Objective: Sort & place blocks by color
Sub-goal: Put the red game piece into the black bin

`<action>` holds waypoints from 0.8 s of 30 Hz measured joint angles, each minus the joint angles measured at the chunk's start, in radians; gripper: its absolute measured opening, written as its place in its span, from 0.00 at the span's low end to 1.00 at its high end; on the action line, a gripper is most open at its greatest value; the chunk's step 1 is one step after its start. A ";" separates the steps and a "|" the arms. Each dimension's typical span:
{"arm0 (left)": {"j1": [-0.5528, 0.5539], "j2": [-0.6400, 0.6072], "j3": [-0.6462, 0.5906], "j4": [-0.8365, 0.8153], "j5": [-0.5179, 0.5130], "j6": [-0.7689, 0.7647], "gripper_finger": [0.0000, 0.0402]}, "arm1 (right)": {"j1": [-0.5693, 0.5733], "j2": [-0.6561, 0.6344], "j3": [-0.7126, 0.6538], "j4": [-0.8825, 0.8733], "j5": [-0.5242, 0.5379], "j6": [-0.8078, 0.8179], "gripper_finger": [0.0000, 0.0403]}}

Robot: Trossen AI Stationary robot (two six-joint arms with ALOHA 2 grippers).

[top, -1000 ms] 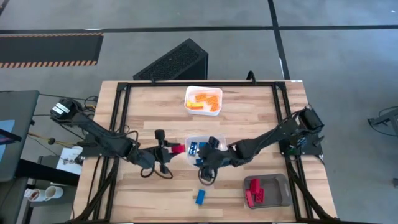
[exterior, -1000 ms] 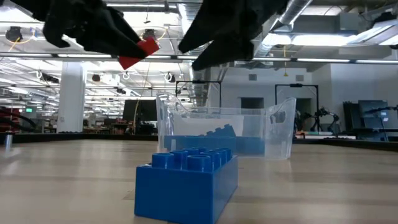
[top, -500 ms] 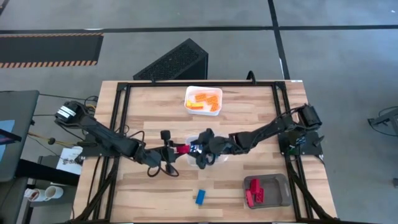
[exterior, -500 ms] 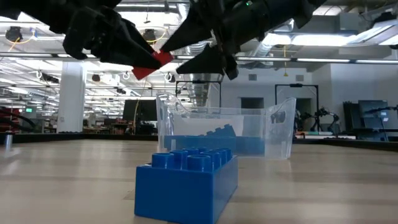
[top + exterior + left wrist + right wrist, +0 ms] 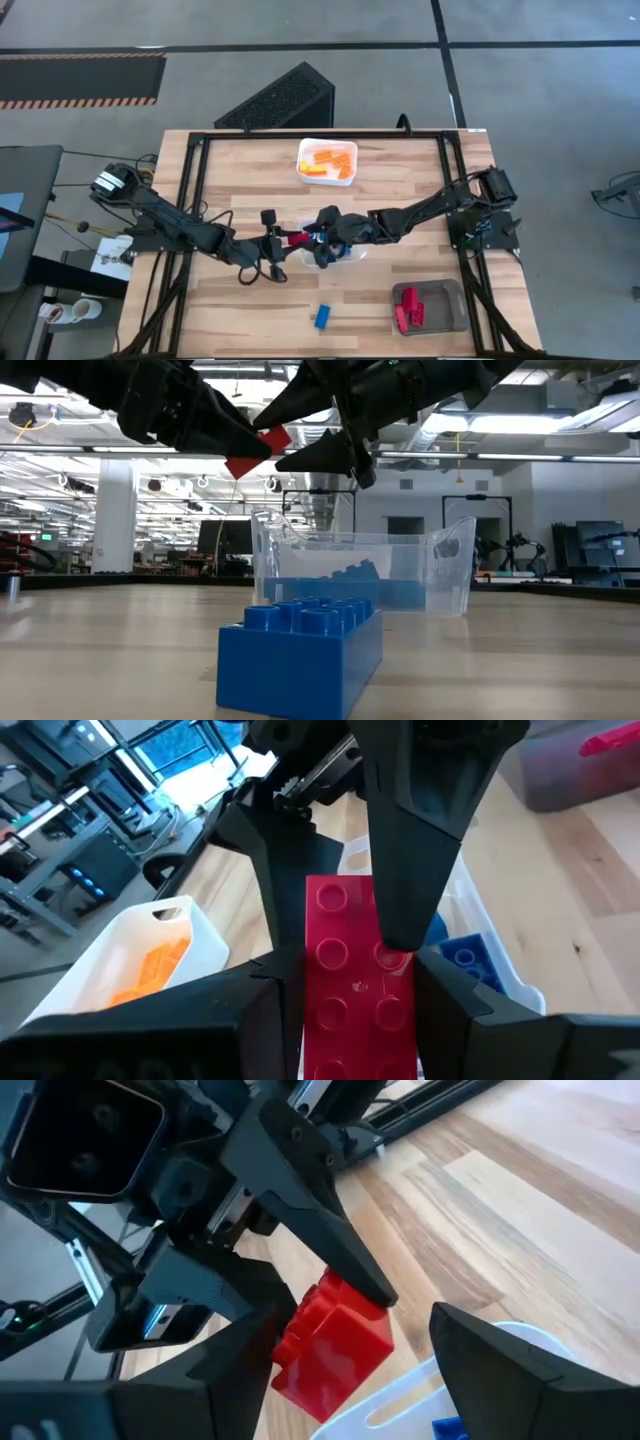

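left end effector (image 5: pixel 283 240) pinching red block (image 5: pixel 292 239) | right end effector (image 5: pixel 312 243) spread, flanking it

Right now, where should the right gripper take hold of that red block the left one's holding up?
On the free studded end of the red block, sticking out past the left gripper. The right gripper should approach head-on, open fingers straddling the block's long sides.

Left end effector (image 5: pixel 335 1295) holds red block (image 5: pixel 335 1345) between right fingers (image 5: pixel 500 1370)

Bright even overhead light, soft shadows, ceiling lamps glaring (low view), wrist views perhaps slightly blurred up close
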 joint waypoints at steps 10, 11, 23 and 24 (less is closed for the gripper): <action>0.000 0.000 0.000 0.009 -0.016 -0.003 0.27 | -0.007 0.000 0.001 0.006 -0.074 -0.019 0.33; 0.000 0.000 0.000 0.009 -0.019 -0.004 0.30 | -0.011 -0.001 0.001 0.005 -0.098 -0.023 0.33; -0.112 -0.237 0.001 -0.035 -0.174 0.003 0.80 | 0.021 -0.245 0.000 -0.475 -0.191 -0.038 0.20; -0.120 -0.276 -0.001 -0.039 -0.171 -0.004 0.81 | 0.041 -0.280 0.000 -0.532 -0.182 -0.038 0.21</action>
